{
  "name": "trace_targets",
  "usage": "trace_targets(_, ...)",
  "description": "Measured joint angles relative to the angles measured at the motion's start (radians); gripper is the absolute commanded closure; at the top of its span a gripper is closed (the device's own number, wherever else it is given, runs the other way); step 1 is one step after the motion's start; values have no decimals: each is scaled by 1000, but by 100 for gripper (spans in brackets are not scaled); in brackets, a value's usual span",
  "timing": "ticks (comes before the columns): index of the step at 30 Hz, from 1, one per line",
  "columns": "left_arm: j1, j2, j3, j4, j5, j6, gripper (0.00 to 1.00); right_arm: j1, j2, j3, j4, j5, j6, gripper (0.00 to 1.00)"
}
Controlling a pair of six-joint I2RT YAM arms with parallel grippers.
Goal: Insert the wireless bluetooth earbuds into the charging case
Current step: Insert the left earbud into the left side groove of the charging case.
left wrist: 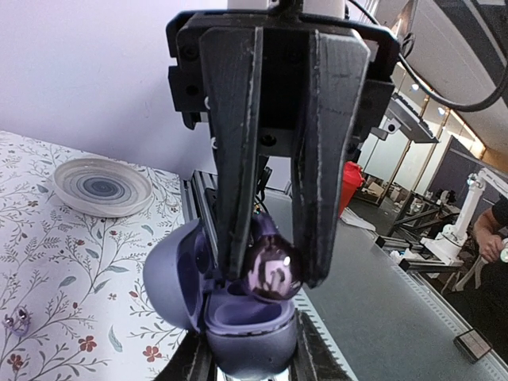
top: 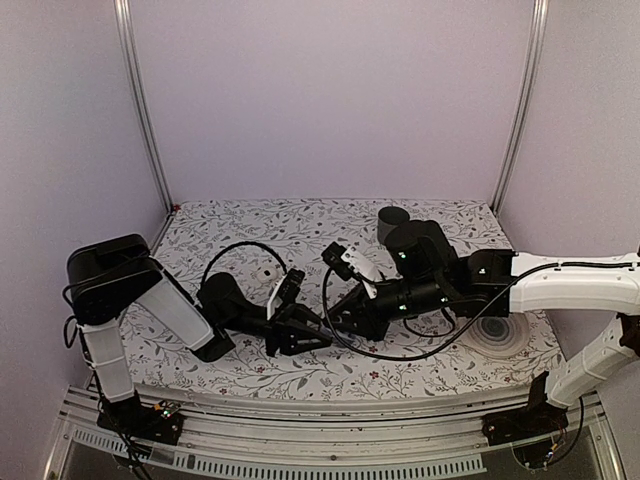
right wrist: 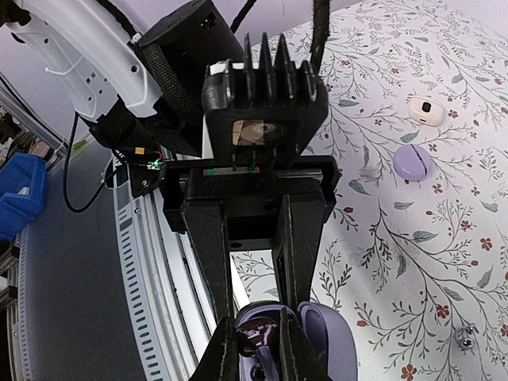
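The case [left wrist: 238, 325] hangs open just below the right gripper [left wrist: 271, 279]. That gripper's jaws point down at it and pinch an earbud [left wrist: 275, 270] between their tips. The earbud sits right over the front rim of the case's lower shell; whether it touches the shell I cannot tell. The left gripper comes in from the opposite side. In the left wrist view its two dark fingers [left wrist: 192, 359] flank the lower shell from below, clamped on it from either side. All this is held above the table [top: 250, 225], close to the middle of its near edge, where the two arms meet.

The case is a small oval clamshell, glossy, blue-grey with a violet cast. Its lid stands swung back on the hinge, hollow side showing, and the lower shell shows a rounded socket. The earbud is a dark purple bead, mirror-shiny, with bright highlights on it.

The right fingers [left wrist: 236, 159] are long, flat, matt black bars with scuffed pale edges. The cloth [right wrist: 444, 262] on the table is white, printed with grey leaves and twigs and small red flowers. A shallow round plate [left wrist: 101, 186] with grey rings lies near the right near corner. A flat lilac disc [right wrist: 413, 162] and a white round piece [right wrist: 424, 109] with a dark centre lie on the cloth, near each other.
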Motion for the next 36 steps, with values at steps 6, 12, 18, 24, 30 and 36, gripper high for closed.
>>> trace_targets(6, -1, -25, 0, 0, 1, 12, 100, 17, 7, 11, 0, 60, -8, 98)
trace_targets(12, -1, -39, -5, 0, 0, 27, 100, 31, 16, 29, 0, 82, -10, 98)
trace_targets(18, -2, -47, -11, 0, -11, 47, 100, 33, 18, 35, 6, 88, 2, 98)
trace_targets(24, -5, -60, -21, 0, -37, 83, 100, 34, 19, 35, 28, 75, 26, 98)
trace_targets(30, -8, -84, -32, 0, -61, 114, 100, 34, 20, 35, 64, 66, 50, 98)
trace_targets(36, -9, -85, -40, 0, -74, 130, 100, 34, 27, 35, 68, 63, 55, 98)
